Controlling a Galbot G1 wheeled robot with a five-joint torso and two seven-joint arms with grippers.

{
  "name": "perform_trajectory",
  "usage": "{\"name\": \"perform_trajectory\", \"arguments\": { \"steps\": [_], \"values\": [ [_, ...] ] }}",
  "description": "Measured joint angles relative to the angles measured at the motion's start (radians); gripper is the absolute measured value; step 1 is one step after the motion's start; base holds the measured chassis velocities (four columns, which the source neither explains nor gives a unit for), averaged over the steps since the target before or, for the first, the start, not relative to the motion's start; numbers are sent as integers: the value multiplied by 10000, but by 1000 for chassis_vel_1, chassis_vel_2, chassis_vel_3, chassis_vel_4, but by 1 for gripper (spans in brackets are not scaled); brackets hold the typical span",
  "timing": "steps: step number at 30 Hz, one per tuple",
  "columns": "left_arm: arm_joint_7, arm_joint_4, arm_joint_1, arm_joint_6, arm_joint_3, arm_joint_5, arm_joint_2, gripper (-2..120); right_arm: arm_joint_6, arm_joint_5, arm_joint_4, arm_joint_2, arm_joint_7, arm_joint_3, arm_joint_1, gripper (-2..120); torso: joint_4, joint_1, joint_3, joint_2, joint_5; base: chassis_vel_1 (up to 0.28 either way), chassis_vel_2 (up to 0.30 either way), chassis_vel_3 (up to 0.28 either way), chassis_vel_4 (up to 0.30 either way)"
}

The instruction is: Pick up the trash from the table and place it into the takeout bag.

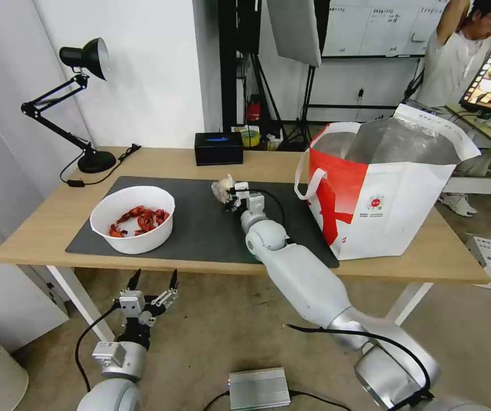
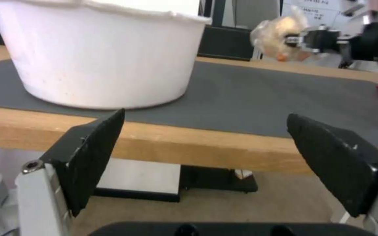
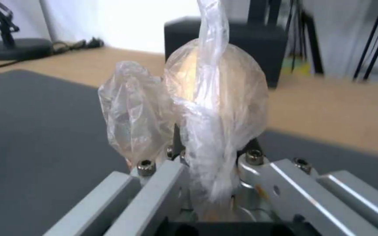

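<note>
I see a long light-wood table (image 1: 45, 228) on white legs, with a big dark grey mat (image 1: 200, 222) lying on it. At the back of the table stands a black desk lamp (image 1: 80, 103), and a black box (image 1: 218, 148) sits near the middle of the back edge. Behind the table there is a white wall, some dark stands, and a tan floor below.

On the left part of the mat sits a white round bowl (image 1: 133, 218) with red shells in it. From my left wrist camera the bowl (image 2: 101, 55) looks big and close, near the front edge of the table.

On the right end of the table stands the takeout bag (image 1: 382, 188). It is white with a red side, shiny silver inside, and its top is wide open. A white loop handle hangs down on its red side.

My right gripper (image 1: 233, 195) reaches out over the mat, between the bowl and the bag. Its fingers are squeezed tight on a small clear bag (image 3: 206, 98) with a pale lump inside, held up off the mat. The thin plastic sticks up above the fingers.

My left gripper (image 1: 153, 291) is held level in front of the table, at about the height of its top. Its two black fingers (image 2: 95, 154) are spread wide apart and hold nothing.
</note>
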Motion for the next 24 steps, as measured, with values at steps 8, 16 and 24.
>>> {"name": "perform_trajectory", "arguments": {
  "steps": [8,16,24],
  "values": [
    [-12,-185,58,0,-45,-107,34,100,916,-809,1823,-1429,-318,-235,-689,4,0,1,0,1,1,0,0,0,0],
    [-35,-342,143,33,-29,-80,119,100,1657,-1518,4200,-2841,-1015,212,-2474,4,-1,0,0,1,3,0,0,0,0],
    [-41,-540,262,75,48,28,85,100,2761,-2445,6312,-4088,-1850,1859,-4676,4,-1,-1,-1,1,3,0,0,0,0]
  ]
}}
